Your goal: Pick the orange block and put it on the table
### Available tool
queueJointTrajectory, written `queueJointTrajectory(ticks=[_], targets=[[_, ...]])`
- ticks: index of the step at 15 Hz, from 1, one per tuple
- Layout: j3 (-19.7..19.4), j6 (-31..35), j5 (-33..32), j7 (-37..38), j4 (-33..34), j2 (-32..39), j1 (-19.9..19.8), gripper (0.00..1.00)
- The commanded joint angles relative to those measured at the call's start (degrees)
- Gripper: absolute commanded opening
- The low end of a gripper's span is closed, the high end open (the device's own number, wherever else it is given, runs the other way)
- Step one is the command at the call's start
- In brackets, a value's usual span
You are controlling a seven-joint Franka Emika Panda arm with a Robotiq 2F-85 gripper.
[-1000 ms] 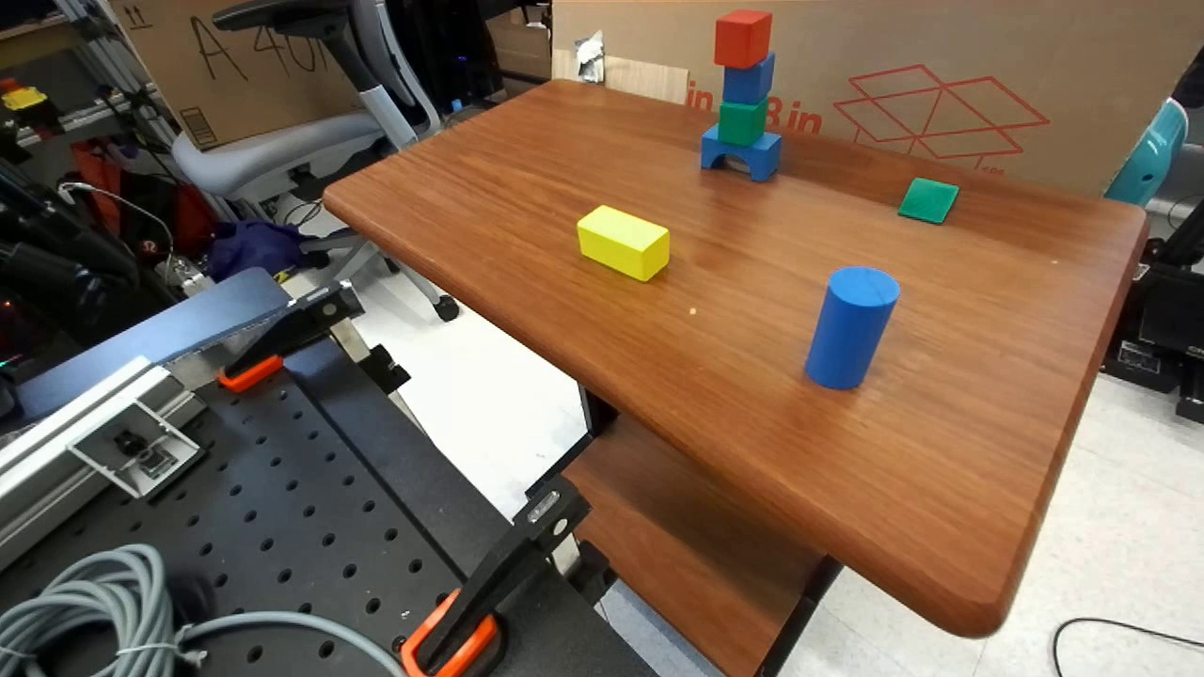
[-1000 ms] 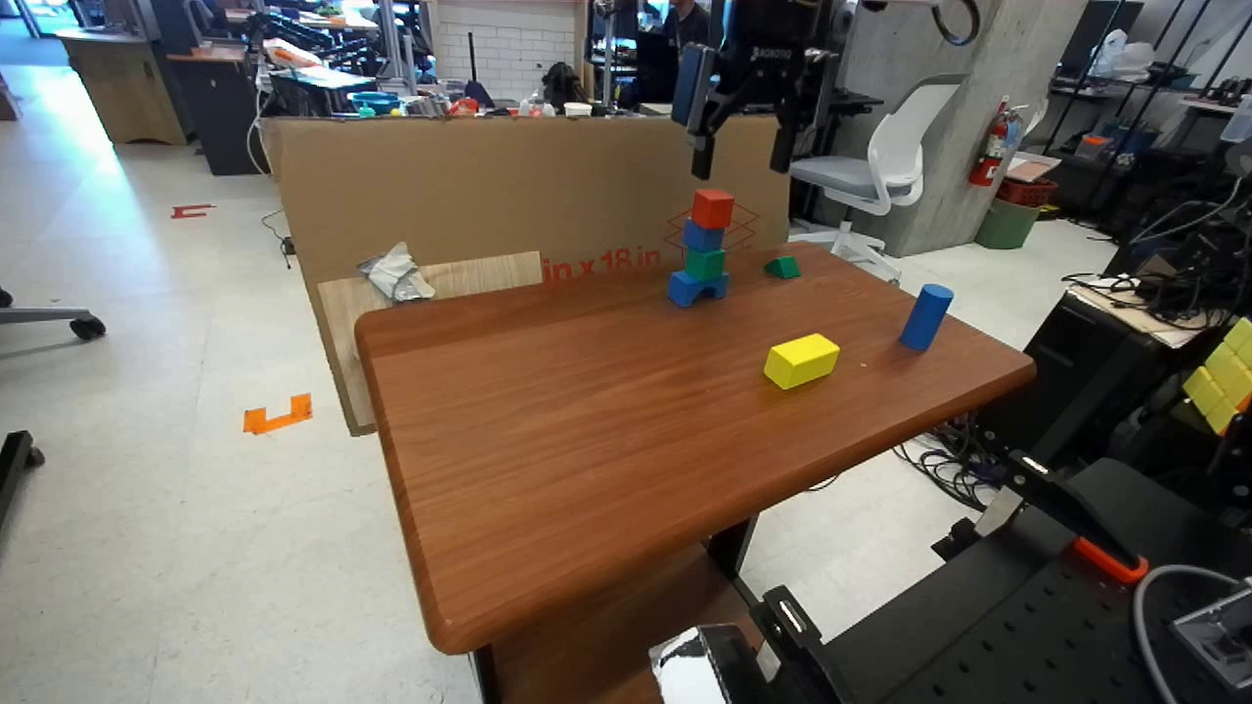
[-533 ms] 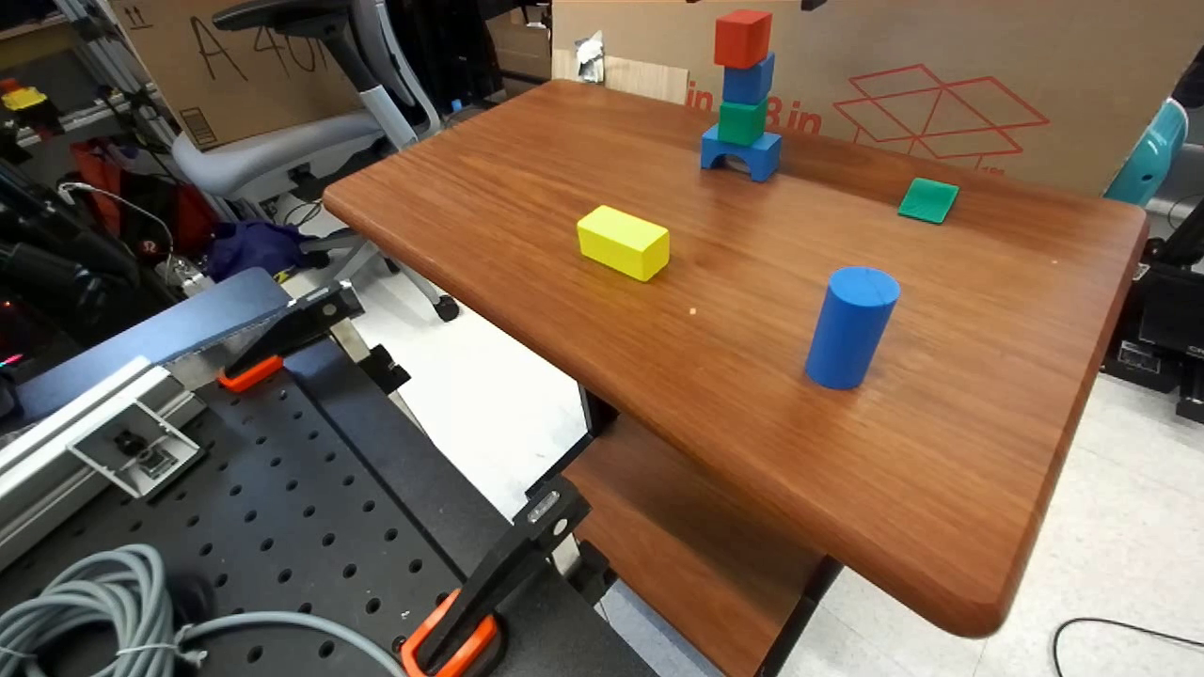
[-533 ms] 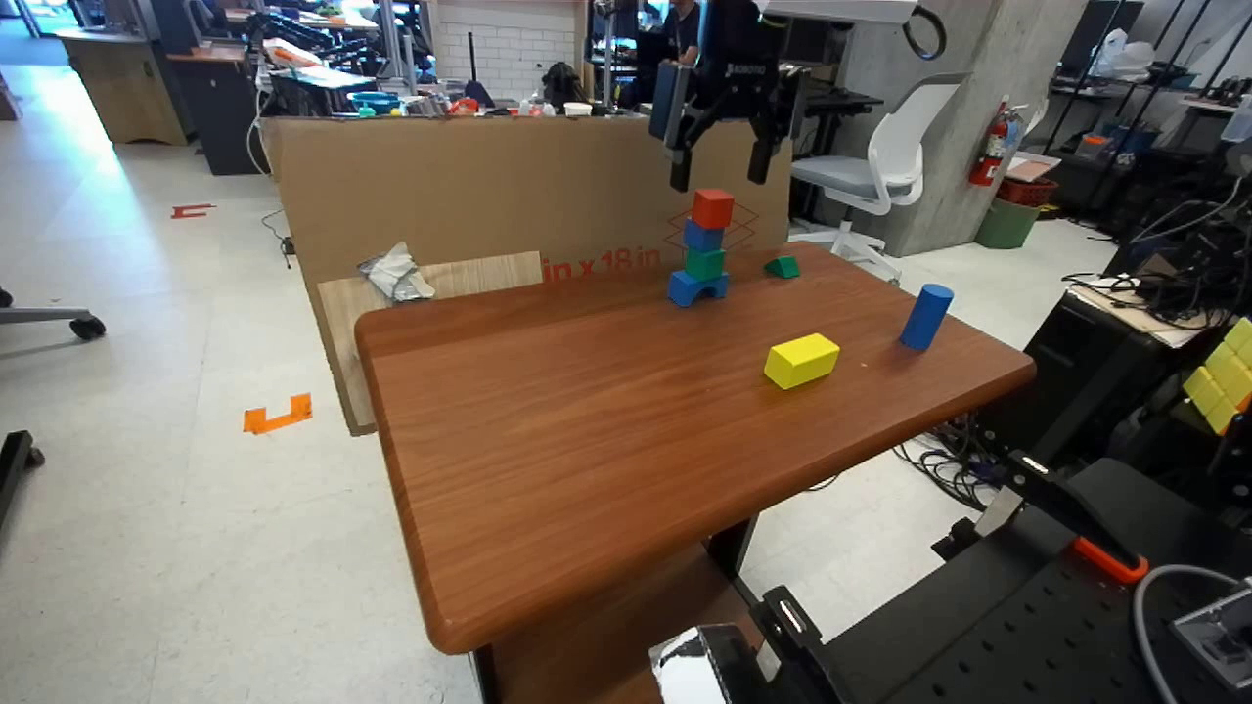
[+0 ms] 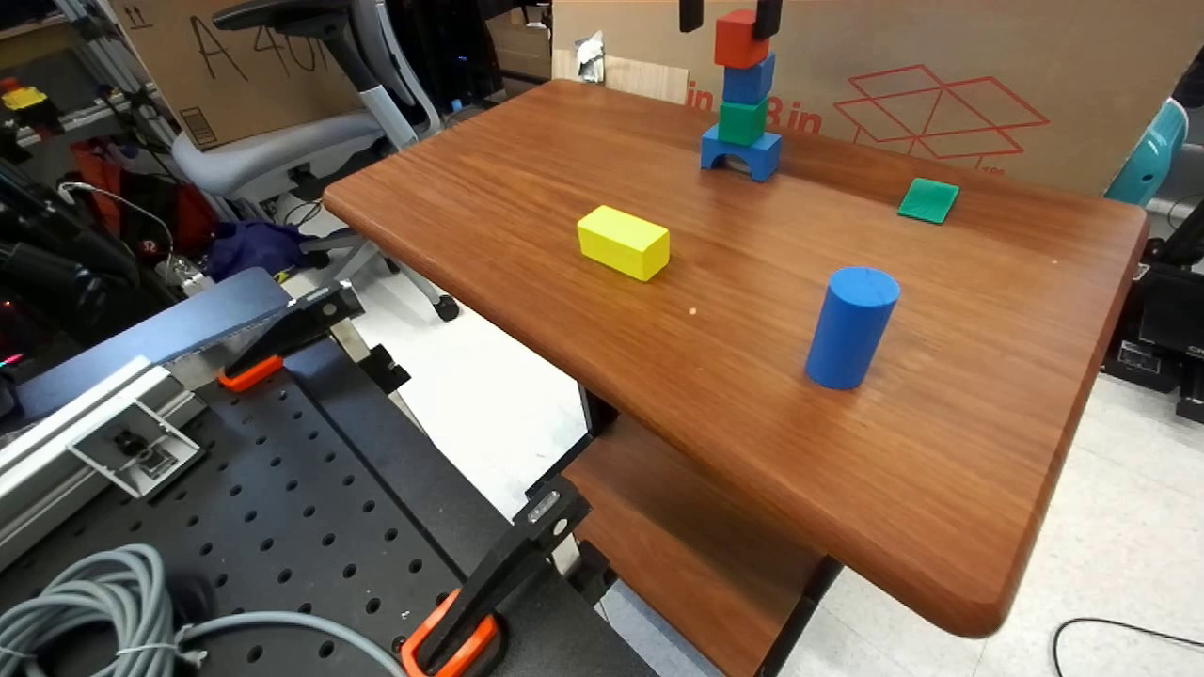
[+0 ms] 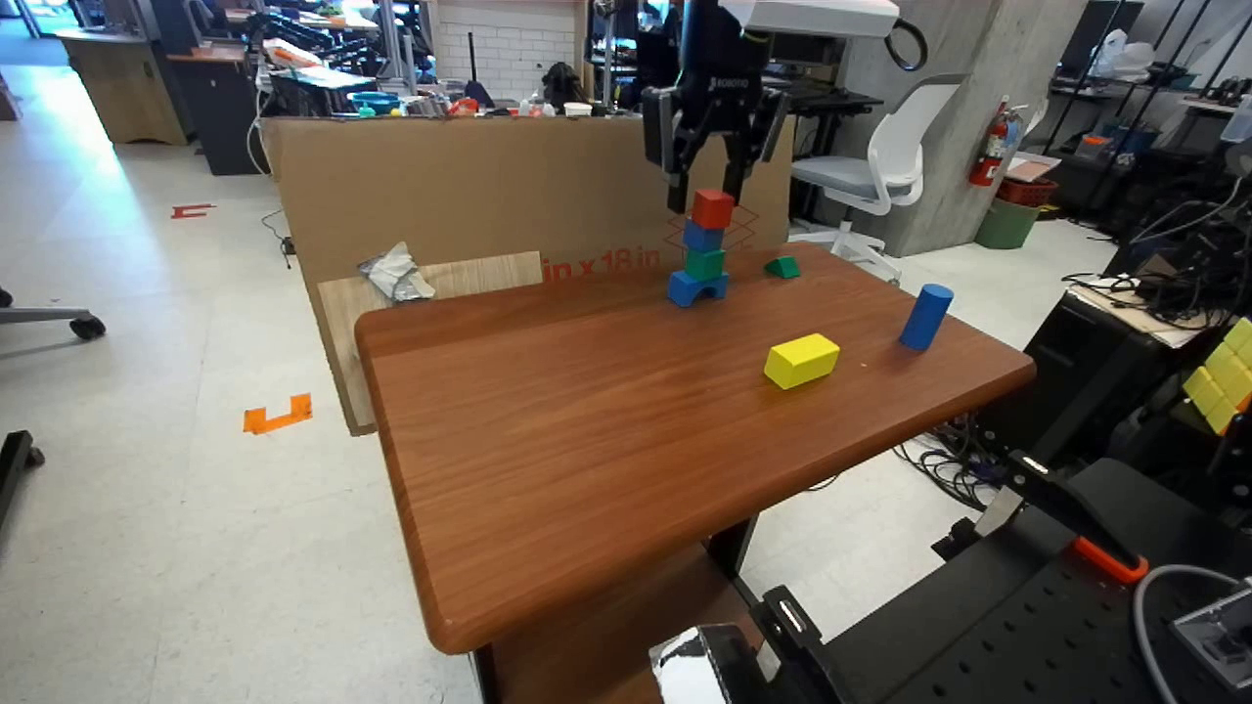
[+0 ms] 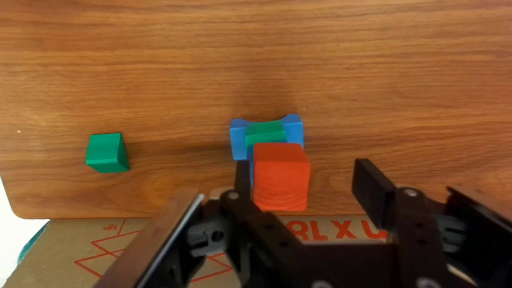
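The orange block [image 5: 738, 42] tops a stack near the table's back edge; it also shows in an exterior view [image 6: 712, 209] and the wrist view [image 7: 281, 178]. Under it are a blue cube [image 5: 748, 83], a green block [image 5: 742, 122] and a blue arch [image 5: 767, 155]. The table [image 5: 489, 179] is reddish-brown wood. My gripper [image 7: 302, 172] is open over the stack's top, pointing down; it shows in both exterior views [image 5: 729, 17] [image 6: 704, 196]. In the wrist view its left finger is close beside the block, touching or not I cannot tell; its right finger stands well apart.
A yellow block [image 5: 623, 243] and a blue cylinder [image 5: 852, 329] stand on the table. A green wedge [image 7: 105, 152] lies beside the stack. A large cardboard sheet [image 6: 489, 186] stands behind the table's back edge. A black perforated bench [image 5: 310, 508] is in front.
My gripper has come down and sideways to the stack's top; in an exterior view it moved left and down. It has partly closed. The blocks have not moved.
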Motion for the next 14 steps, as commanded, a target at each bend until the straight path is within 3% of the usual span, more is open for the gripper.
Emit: queueJointTrajectory(ticks=[1,5,14], targets=[[-0.23,-0.29,-0.36,0.31,1.25,1.26,0.13,0.35],[-0.54,-0.53,-0.7,0.47,1.74,1.47,0.2,0.09],[3.32,-3.51,3.45,-0.85,4.46,0.07,0.52,0.09]])
